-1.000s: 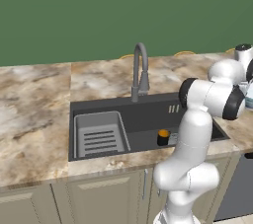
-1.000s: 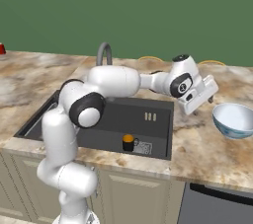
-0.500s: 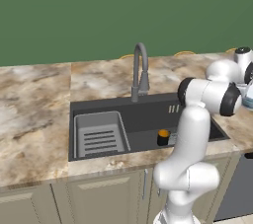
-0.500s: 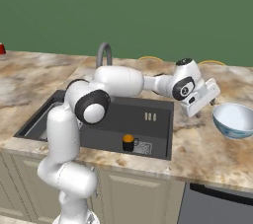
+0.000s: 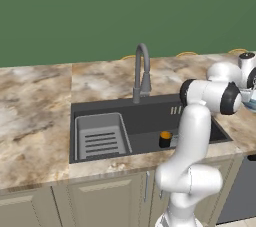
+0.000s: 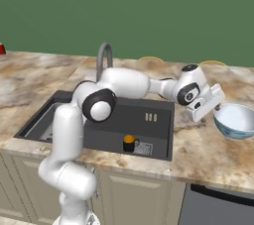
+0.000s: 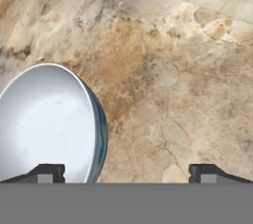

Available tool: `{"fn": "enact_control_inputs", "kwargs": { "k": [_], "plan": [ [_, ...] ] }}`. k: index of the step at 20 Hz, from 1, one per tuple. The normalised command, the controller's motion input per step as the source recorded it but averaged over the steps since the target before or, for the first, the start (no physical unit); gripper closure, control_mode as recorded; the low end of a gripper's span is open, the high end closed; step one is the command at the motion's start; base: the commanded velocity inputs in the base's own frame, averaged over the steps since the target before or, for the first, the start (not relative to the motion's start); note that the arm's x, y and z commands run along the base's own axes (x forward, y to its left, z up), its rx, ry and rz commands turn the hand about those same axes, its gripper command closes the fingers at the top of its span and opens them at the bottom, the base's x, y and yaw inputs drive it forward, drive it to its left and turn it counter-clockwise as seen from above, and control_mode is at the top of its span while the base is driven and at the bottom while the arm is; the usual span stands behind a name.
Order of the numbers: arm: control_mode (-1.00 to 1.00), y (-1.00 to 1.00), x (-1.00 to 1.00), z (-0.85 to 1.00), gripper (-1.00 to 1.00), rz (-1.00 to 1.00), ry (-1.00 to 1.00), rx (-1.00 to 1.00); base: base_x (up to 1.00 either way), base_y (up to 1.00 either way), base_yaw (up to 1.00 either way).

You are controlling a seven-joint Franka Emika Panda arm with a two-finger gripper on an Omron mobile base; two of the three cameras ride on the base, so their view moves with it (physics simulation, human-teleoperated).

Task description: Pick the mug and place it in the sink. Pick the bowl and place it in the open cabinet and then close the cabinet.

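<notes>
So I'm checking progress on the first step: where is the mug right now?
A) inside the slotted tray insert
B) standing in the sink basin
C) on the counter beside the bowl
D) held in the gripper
B: the mug stands upright on the floor of the sink, apart from the open gripper over by the bowl.

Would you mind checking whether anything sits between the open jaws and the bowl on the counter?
Nothing visible does. The gripper hangs right beside the bowl, jaws spread, with bare marble counter around it. The mug already sits in the sink, well clear.
</notes>
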Motion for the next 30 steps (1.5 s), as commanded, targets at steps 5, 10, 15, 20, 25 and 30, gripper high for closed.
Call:
{"fn": "enact_control_inputs", "kwargs": {
  "k": [5, 10, 15, 20, 25, 30],
  "plan": [
    [-1.00, -0.14, 0.11, -0.16, -1.00, 0.00, 0.00, 0.00, 0.00, 0.00, 0.00],
    [-1.00, -0.08, 0.16, -0.19, -1.00, 0.00, 0.02, 0.00, 0.00, 0.00, 0.00],
    [-1.00, -0.08, 0.25, -0.22, -1.00, 0.00, 0.04, 0.00, 0.00, 0.00, 0.00],
    [-1.00, -0.22, 0.27, -0.18, -1.00, 0.00, 0.04, 0.01, 0.00, 0.00, 0.00],
    [-1.00, -0.29, 0.26, -0.17, -1.00, 0.00, 0.04, 0.03, 0.00, 0.00, 0.00],
    [-1.00, -0.26, 0.24, -0.12, -1.00, 0.00, 0.03, 0.02, 0.00, 0.00, 0.00]
  ]
}}
